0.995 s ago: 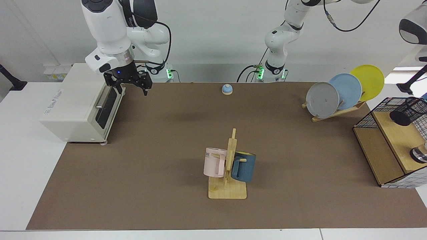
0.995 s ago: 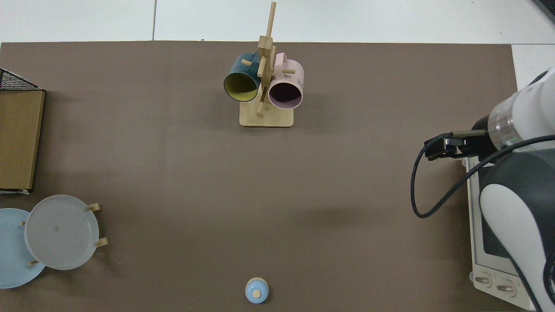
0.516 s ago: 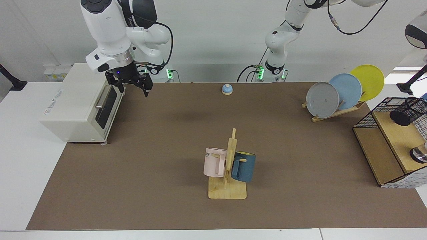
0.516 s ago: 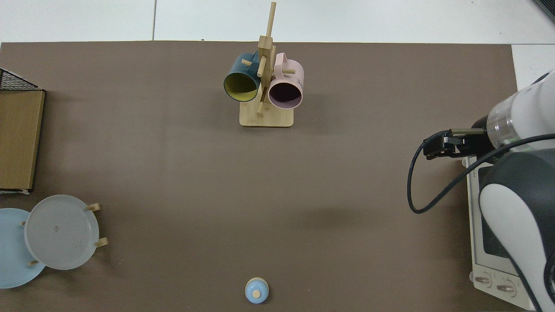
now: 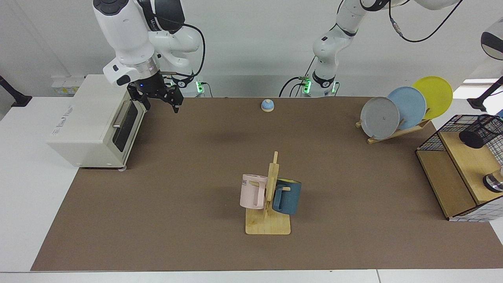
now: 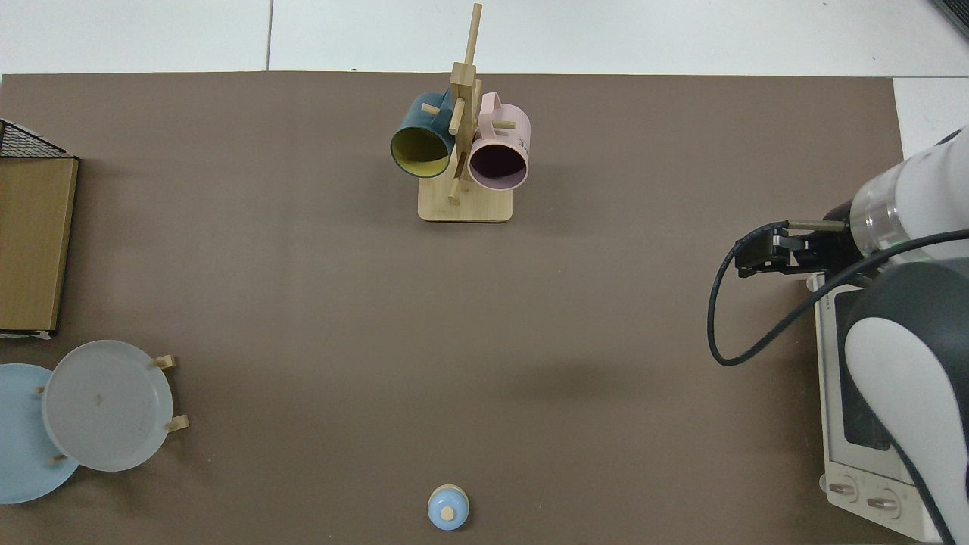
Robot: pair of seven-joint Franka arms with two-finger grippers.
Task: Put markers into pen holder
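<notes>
three plates (image 5: pixel 408 107), two mugs (image 5: pixel 270 193), one pen holder (image 5: pixel 480 131), one toaster oven (image 5: pixel 92 122)

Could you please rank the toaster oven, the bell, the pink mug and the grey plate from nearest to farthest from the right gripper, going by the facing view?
From the right gripper:
1. Toaster oven, right beside it.
2. Bell, mid back edge.
3. Pink mug, on the central mug tree.
4. Grey plate, in the far-side plate rack.

You are looking at a white desk (image 5: pixel 23 204) covered by a broad brown mat (image 5: pixel 188 177). Behind it stands a plain pale wall (image 5: pixel 255 39), evenly lit. A white socket strip (image 5: pixel 65 84) sits at the wall's foot, behind the cream oven (image 5: pixel 90 122).
</notes>
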